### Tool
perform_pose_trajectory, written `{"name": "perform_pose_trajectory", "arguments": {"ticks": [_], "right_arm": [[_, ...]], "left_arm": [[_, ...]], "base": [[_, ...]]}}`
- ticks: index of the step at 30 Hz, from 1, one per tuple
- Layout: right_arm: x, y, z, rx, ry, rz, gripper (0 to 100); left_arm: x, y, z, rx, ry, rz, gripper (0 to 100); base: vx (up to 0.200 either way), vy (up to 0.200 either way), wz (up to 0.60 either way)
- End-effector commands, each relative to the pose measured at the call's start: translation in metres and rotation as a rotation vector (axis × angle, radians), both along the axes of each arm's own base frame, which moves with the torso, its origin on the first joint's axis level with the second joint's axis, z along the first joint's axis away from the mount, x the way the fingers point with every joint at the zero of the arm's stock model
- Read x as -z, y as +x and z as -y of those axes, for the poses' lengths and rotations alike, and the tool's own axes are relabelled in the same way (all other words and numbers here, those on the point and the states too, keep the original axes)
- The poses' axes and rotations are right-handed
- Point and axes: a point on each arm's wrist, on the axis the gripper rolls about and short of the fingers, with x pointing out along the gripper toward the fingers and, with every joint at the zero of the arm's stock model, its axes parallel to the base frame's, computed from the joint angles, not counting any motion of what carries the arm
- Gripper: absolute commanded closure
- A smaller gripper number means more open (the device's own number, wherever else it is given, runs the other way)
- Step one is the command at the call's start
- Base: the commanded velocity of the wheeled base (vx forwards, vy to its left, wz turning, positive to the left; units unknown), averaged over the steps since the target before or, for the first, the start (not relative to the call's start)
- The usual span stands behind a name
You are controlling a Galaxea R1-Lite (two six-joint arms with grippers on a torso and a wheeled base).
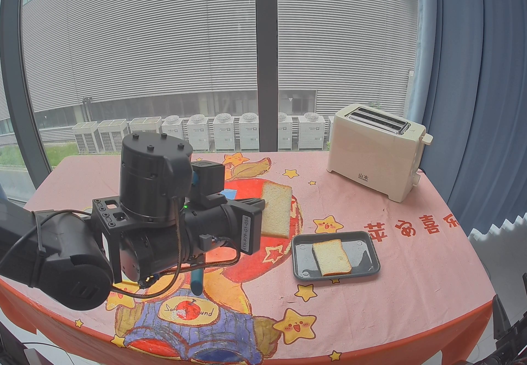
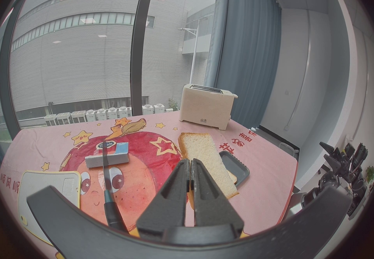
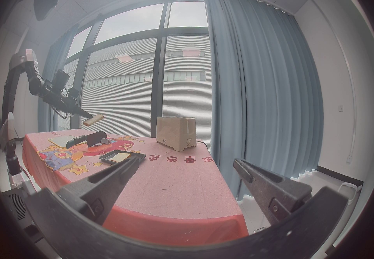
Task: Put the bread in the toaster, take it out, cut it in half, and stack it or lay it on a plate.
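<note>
My left gripper [image 1: 261, 208] [image 2: 191, 163] is shut on one end of a slice of bread [image 1: 276, 209] [image 2: 204, 154], held flat in the air above the tablecloth's middle; the right wrist view shows that slice [image 3: 93, 120] well above the table. A second slice [image 1: 331, 257] lies in the dark tray [image 1: 366, 267] [image 2: 241, 167] [image 3: 113, 153]. The cream toaster [image 1: 376, 149] [image 2: 206, 106] [image 3: 176, 132] stands at the back right with its slots empty. My right gripper [image 3: 187, 178] is open, off the table's right side and holding nothing.
A knife [image 2: 106, 178] [image 3: 85, 139] with a dark handle lies left of centre, its blade resting on a small grey and blue block [image 2: 107, 153]. A pale cutting board [image 2: 43, 189] lies near the left edge. A blue curtain [image 1: 477, 80] hangs behind the toaster.
</note>
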Motion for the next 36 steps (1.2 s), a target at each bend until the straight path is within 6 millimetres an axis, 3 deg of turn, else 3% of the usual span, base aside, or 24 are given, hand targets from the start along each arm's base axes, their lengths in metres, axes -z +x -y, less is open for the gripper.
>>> {"name": "perform_pose_trajectory", "arguments": {"ticks": [1,36], "right_arm": [[0.005,0.000,0.000,-0.001,0.000,-0.003,0],[0.005,0.000,0.000,-0.001,0.000,-0.004,0]], "left_arm": [[0.004,-0.002,0.006,0.016,0.000,0.003,100],[0.017,0.000,0.019,0.020,0.007,0.013,100]], "base": [[0.000,0.000,0.00],[0.000,0.000,0.00]]}}
